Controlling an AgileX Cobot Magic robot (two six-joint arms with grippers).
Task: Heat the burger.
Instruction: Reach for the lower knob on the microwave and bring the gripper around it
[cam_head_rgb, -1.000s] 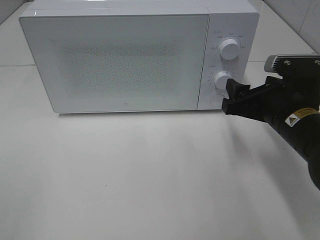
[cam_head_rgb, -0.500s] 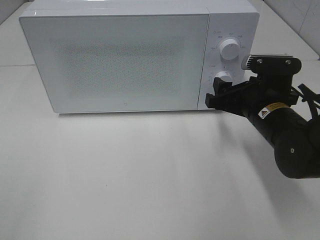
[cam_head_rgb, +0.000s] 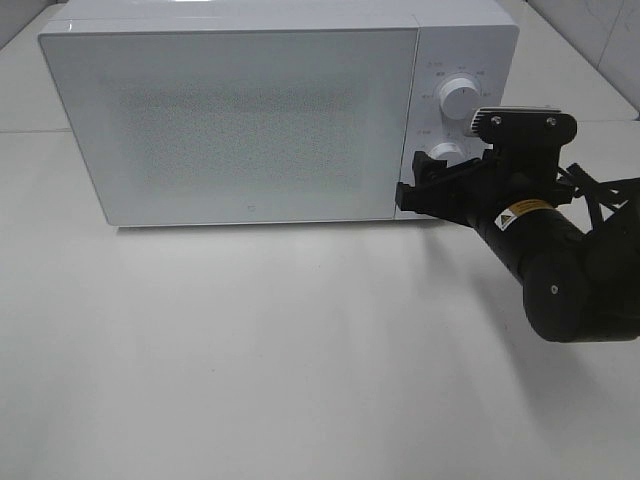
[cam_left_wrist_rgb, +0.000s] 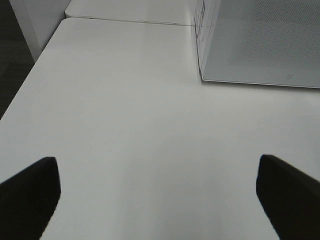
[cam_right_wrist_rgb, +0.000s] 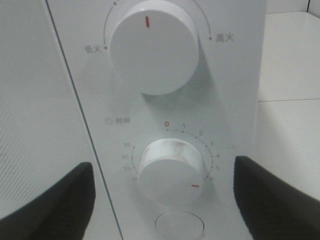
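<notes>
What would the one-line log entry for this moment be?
microwave door: shut | burger: not in view | right gripper: open, either side of lower knob | left gripper: open, over table

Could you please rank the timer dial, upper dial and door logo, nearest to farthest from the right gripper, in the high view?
1. Timer dial, just beyond the right gripper.
2. Upper dial, above it.
3. Door logo, far left.

White microwave (cam_head_rgb: 470, 40) with a smooth, glossy plastic shell and finely speckled door (cam_head_rgb: 230, 120); its lower knob (cam_right_wrist_rgb: 171, 172) looks scuffed. Smooth white table (cam_head_rgb: 250, 350) with a soft sheen. Matt black plastic right gripper (cam_head_rgb: 418, 183).
</notes>
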